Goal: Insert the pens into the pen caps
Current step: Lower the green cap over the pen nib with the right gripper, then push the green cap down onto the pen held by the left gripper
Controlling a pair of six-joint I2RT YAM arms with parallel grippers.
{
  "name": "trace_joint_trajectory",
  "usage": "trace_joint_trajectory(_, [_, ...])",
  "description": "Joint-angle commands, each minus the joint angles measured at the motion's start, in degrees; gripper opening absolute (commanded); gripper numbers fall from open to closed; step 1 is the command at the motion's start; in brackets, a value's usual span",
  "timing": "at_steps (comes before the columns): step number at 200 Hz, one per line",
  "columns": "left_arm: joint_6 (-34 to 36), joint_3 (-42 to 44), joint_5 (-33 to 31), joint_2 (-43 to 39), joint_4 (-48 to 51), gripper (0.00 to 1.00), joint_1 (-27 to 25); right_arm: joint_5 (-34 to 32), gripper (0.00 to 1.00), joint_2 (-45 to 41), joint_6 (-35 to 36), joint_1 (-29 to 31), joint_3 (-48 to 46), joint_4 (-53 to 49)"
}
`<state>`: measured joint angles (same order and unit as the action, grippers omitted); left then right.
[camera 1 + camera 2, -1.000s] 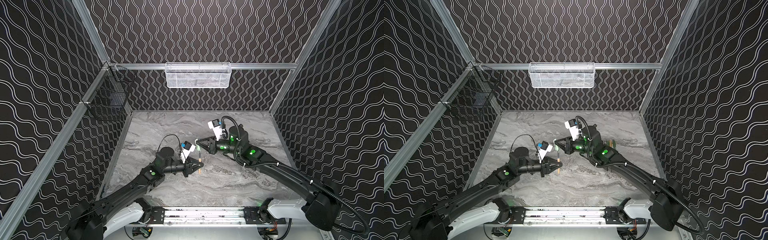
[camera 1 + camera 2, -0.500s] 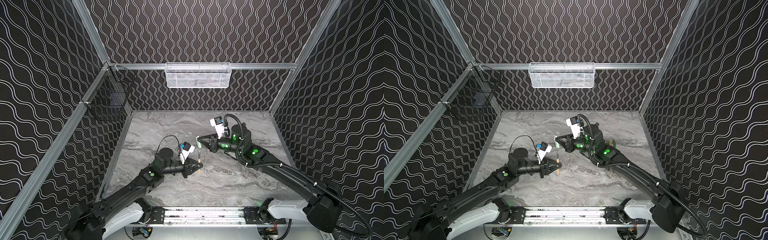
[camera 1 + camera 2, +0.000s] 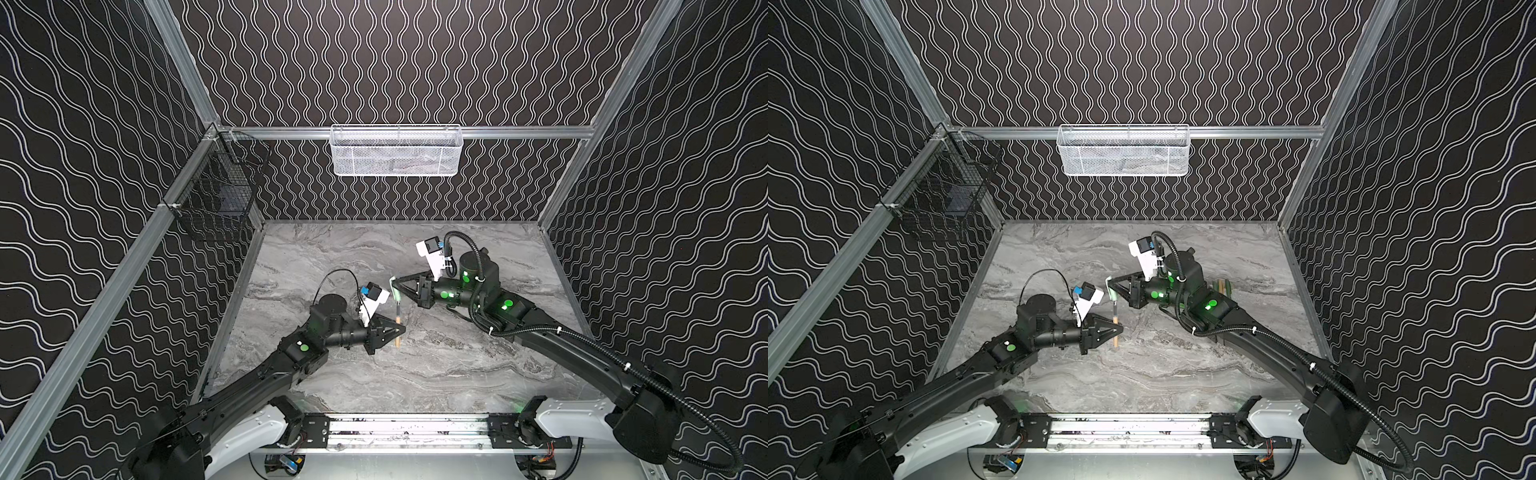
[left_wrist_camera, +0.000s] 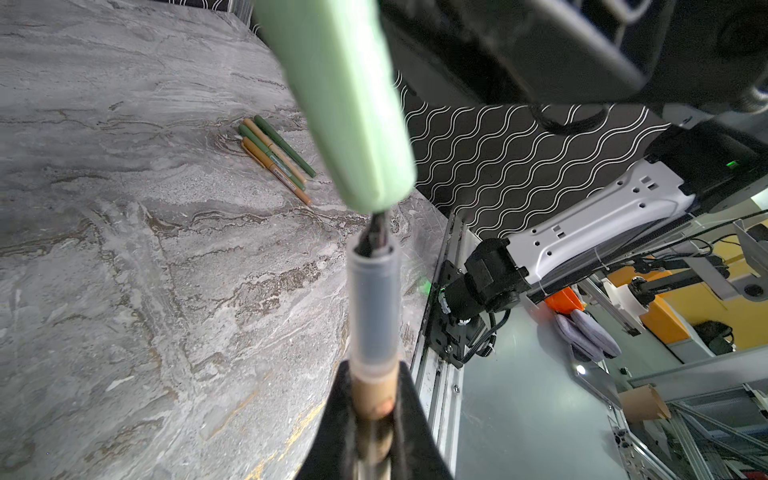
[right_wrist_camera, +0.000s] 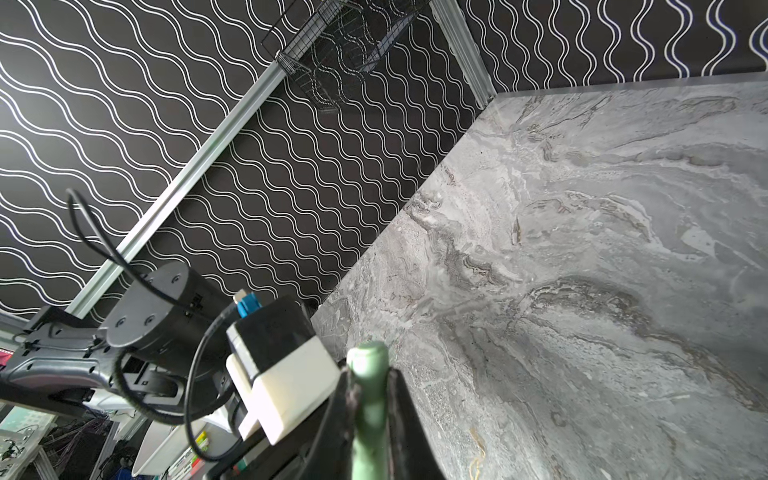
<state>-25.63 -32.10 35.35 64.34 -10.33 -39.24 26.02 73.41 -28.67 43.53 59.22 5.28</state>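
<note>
Left jaws clench one tan pen [image 4: 374, 307], right jaws one pale green cap [image 4: 345, 104], tip at its mouth; four pens [image 4: 274, 156] lie together on the tabletop [image 4: 124, 249].

Robotics laboratory test cell: aluminium frame [image 3: 519, 132], wave-patterned walls [image 3: 395, 62], marbled surface [image 3: 436, 374], arm-mounting rail [image 3: 407, 428] at 6 o'clock.

Black walls [image 3: 395, 62] patterned with white wavy lines enclose a grey marble-look tabletop [image 3: 436, 374], framed by aluminium rails [image 3: 108, 295]. A white mesh basket [image 3: 397, 151] hangs on the back rail, and a black wire basket [image 3: 216, 195] (darker, harder to read) hangs on the left-side rail.
</note>
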Motion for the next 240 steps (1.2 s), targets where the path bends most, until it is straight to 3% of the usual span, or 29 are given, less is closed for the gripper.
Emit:
trace_joint_trajectory(1, [0.7,-0.4,-0.1,0.0,-1.4,0.0,0.5,0.0,0.1,0.3,0.4,0.2,0.3,1.8])
trace_joint_trajectory(104, [-0.1,-1.5,1.5,-1.1,-3.5,0.0,3.3,1.0,0.11,-0.7,-0.8,1.5,-3.4,6.4])
trace_joint_trajectory(155, [0.2,-3.4,3.0,-1.9,-3.3,0.0,4.6,-3.3,0.12,-3.5,-0.2,4.7,-10.8,15.4])
trace_joint_trajectory(240, [1.8,-4.3,2.0,-6.8,-0.6,0.0,5.1,-4.1,0.12,-3.4,-2.6,5.6,-12.8,16.8])
